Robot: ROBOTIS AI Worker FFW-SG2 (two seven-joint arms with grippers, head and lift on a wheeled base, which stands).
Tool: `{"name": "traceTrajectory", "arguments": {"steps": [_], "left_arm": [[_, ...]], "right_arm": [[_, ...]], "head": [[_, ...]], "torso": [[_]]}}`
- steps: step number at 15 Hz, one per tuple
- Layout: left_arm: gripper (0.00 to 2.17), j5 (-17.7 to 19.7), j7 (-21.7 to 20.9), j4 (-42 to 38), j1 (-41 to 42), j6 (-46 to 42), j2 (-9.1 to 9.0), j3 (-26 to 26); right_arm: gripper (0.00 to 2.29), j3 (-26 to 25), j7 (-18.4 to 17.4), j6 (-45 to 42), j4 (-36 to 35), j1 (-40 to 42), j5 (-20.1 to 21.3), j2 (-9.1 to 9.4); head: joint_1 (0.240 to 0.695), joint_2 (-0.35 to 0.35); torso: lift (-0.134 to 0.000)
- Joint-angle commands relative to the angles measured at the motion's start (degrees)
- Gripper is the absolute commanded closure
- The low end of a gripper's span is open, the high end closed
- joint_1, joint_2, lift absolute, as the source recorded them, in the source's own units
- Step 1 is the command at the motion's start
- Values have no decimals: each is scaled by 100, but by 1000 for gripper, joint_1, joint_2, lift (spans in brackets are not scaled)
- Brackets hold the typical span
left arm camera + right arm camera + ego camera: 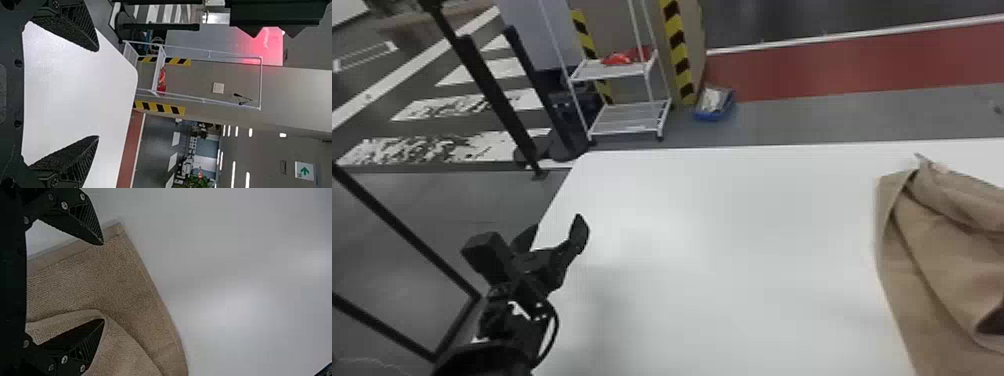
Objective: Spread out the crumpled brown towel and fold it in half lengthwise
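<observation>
We tag the towel [932, 270] brown, right edge of the head view; tabletop [732, 225] white, centre. Hazard tape [677, 45]: yellow and black diagonal stripes, top centre. Floor band [857, 65] red, upper right. Tray [714, 117] blue, upper centre. Left wrist view, lower right: we mark a white sign [304, 171], green arrow.

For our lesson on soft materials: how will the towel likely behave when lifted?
The towel will probably hang floppy, since it lies in loose folds. Its textured weave suggests it shouldn't be very slippery, and it seems unlikely to break.
</observation>
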Motion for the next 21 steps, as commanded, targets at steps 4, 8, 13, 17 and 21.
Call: {"name": "traceTrajectory", "arguments": {"steps": [4, 8, 13, 17, 21], "left_arm": [[90, -1, 0, 25, -28, 0, 0, -32], [90, -1, 0, 16, -11, 18, 9, -23], [90, -1, 0, 25, -2, 18, 9, -32], [90, -1, 0, 33, -20, 18, 9, -40], [90, -1, 0, 25, -11, 18, 9, -49]], "right_arm": [[252, 79, 63, 52, 275, -1, 12, 0], [485, 202, 63, 87, 574, -124, 3, 26], [1571, 219, 63, 245, 460, -300, -735, 44], [1875, 79, 63, 403, 399, -713, -1878, 510], [1875, 685, 63, -54, 1225, -1583, -1931, 1652]], "head": [[695, 348], [695, 345], [695, 350], [695, 350], [695, 350]], "torso": [[-125], [-125], [-125], [-125], [-125]]}}
